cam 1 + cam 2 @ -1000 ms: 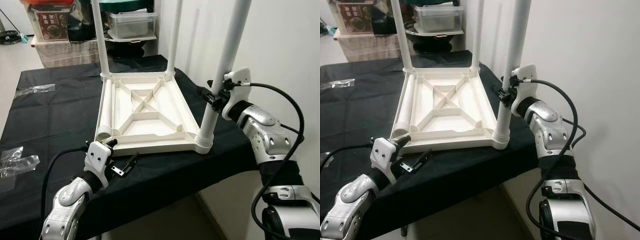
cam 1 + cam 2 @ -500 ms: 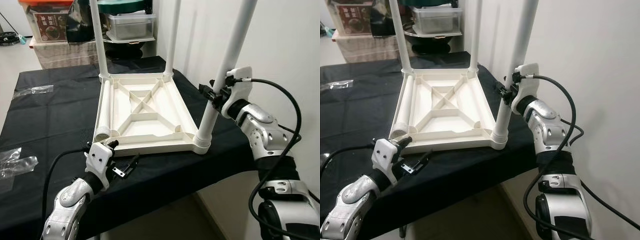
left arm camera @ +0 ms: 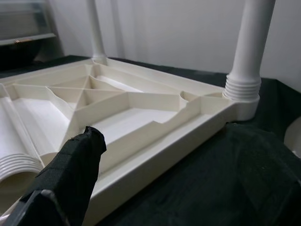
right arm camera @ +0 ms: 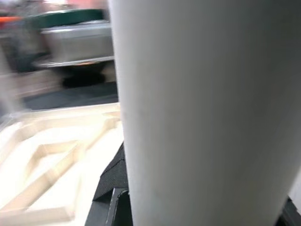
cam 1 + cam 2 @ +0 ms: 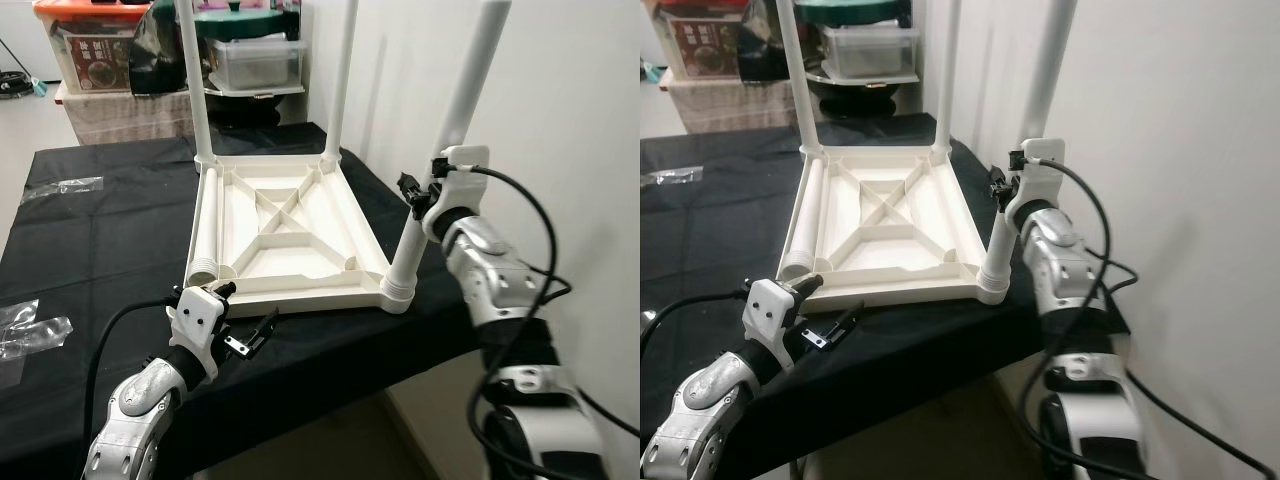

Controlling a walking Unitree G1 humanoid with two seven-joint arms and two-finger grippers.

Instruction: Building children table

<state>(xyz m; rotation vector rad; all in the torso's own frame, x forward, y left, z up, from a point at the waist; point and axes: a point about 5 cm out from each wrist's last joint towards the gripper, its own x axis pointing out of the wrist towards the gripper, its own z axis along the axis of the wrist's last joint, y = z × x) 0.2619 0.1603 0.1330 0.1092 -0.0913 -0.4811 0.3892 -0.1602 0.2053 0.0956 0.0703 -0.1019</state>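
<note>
**Inspector:** Presently, the white tabletop [image 5: 285, 235] lies underside up on the black-covered table [image 5: 90, 240]. Three legs stand in its corner sockets. The right gripper [image 5: 420, 196] is clamped around the near right leg [image 5: 445, 170], partway up the tube, so my judgement is that this leg is being seated or screwed home.

**Clerk:** And the fourth?

**Inspector:** A loose leg [image 5: 205, 225] lies in the tray along its left edge, just ahead of the left gripper [image 5: 245, 330]. That gripper rests at the tabletop's near edge, fingers apart, holding nothing.

**Clerk:** Next move?

**Inspector:** Probably finish turning the held leg until its threaded collar [image 3: 241, 88] sits flush, then release. After that the loose leg wants lifting and fitting to the near left corner.

**Clerk:** Obstructions?

**Inspector:** The wall [image 5: 560, 110] stands close beyond the right gripper, limiting wrist rotation. Clear plastic wrappers [image 5: 30, 330] lie well off to the left gripper's outer side. Storage boxes [image 5: 250, 50] stand far beyond the tabletop, no hindrance.
</note>
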